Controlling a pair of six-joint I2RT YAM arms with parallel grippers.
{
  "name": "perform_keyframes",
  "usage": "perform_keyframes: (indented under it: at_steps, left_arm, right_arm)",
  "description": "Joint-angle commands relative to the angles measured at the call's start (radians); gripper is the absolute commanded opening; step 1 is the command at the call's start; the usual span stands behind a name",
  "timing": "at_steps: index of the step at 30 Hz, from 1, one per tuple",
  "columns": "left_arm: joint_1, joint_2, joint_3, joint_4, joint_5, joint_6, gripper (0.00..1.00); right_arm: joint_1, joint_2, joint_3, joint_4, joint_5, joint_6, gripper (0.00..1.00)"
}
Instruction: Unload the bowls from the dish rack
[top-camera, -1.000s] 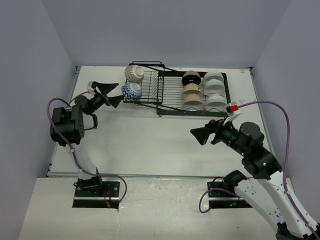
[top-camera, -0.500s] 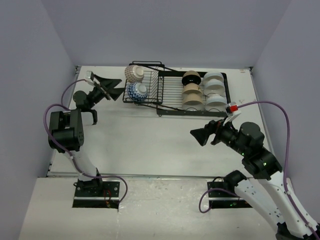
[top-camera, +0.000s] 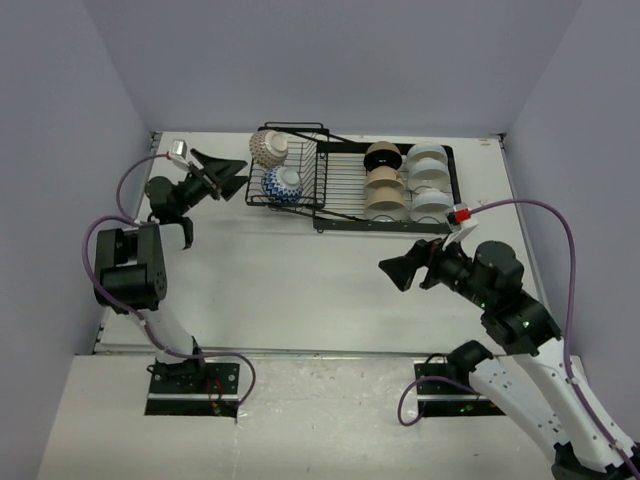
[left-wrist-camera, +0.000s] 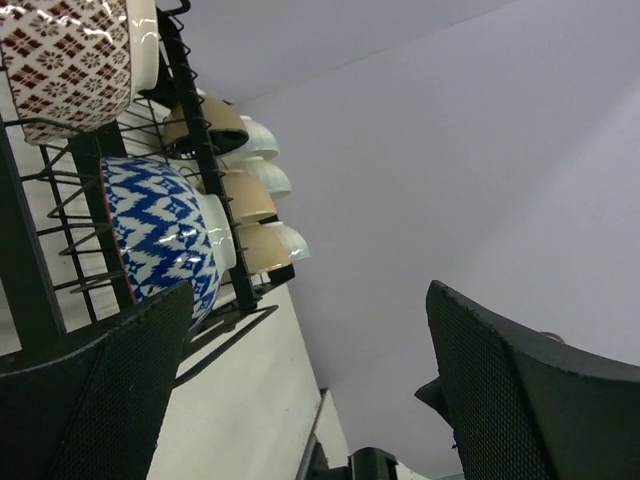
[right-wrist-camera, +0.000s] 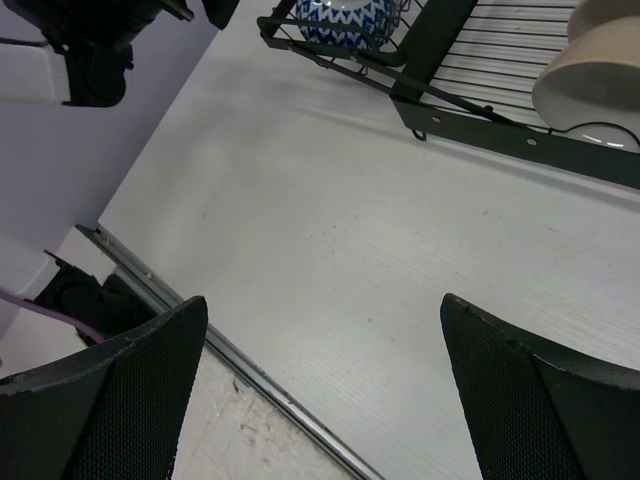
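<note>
The black wire dish rack (top-camera: 340, 205) stands at the back of the table. Its raised left basket holds a brown net-patterned bowl (top-camera: 268, 148) and a blue net-patterned bowl (top-camera: 281, 184). The long section holds beige bowls (top-camera: 383, 193) and white bowls (top-camera: 430, 180) on edge. My left gripper (top-camera: 233, 175) is open and empty just left of the basket, beside the blue bowl (left-wrist-camera: 165, 235). My right gripper (top-camera: 400, 270) is open and empty over the table, in front of the rack. The right wrist view shows the blue bowl (right-wrist-camera: 345, 20) and the rack frame (right-wrist-camera: 520, 140).
The table's metal front edge (right-wrist-camera: 200, 330) runs below my right gripper. Grey walls close in the left, back and right sides. The left arm's body (top-camera: 125, 270) stands at the table's left edge.
My left gripper has risen a little and turned, staying just beside the rack's basket. The blue bowl sits a little further right. My right arm has barely moved.
</note>
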Motion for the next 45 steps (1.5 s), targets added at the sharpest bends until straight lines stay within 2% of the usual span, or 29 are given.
perform_keyframes:
  at_steps: [1, 2, 3, 4, 5, 7, 8, 10, 16, 22, 36, 45]
  left_arm:
    - [-0.023, -0.173, 0.068, -0.288, -0.057, 0.405, 0.98]
    - [-0.032, -0.204, 0.135, -0.554, -0.093, 0.502, 0.99]
    - [-0.060, -0.250, 0.184, -0.696, -0.136, 0.597, 1.00]
    - [-0.078, -0.265, 0.238, -0.839, -0.260, 0.771, 1.00]
    - [-0.119, -0.272, 0.349, -1.076, -0.328, 0.843, 1.00]
    - [-0.156, -0.259, 0.434, -1.222, -0.420, 0.938, 1.00]
    - [-0.161, -0.240, 0.463, -1.313, -0.424, 0.940, 1.00]
    - [-0.163, -0.223, 0.520, -1.398, -0.460, 0.956, 1.00]
    - [-0.190, -0.123, 0.602, -1.500, -0.416, 0.979, 0.99]
    - [-0.239, -0.088, 0.634, -1.523, -0.395, 1.002, 0.99]
    - [-0.298, -0.052, 0.683, -1.641, -0.548, 1.036, 0.99]
    - [-0.319, 0.012, 0.758, -1.676, -0.563, 1.042, 0.99]
  right_arm:
    - [0.002, 0.026, 0.027, 0.013, 0.002, -0.007, 0.99]
    - [0.001, 0.029, 0.025, 0.016, 0.000, -0.004, 0.99]
    - [0.002, 0.031, 0.024, 0.021, -0.001, -0.002, 0.99]
    - [0.002, 0.032, 0.021, 0.026, -0.001, -0.001, 0.99]
    - [0.002, 0.035, 0.021, 0.027, 0.000, 0.000, 0.99]
    - [0.002, 0.035, 0.019, 0.029, 0.006, 0.003, 0.99]
    - [0.002, 0.038, 0.018, 0.030, 0.008, 0.009, 0.99]
    - [0.002, 0.041, 0.018, 0.030, 0.009, 0.012, 0.99]
    - [0.002, 0.029, 0.015, 0.016, 0.029, 0.012, 0.99]
    - [0.002, 0.022, 0.012, 0.007, 0.035, 0.009, 0.99]
    - [0.002, 0.006, -0.007, 0.000, 0.043, 0.006, 0.99]
    - [0.002, -0.008, -0.013, -0.008, 0.049, 0.000, 0.99]
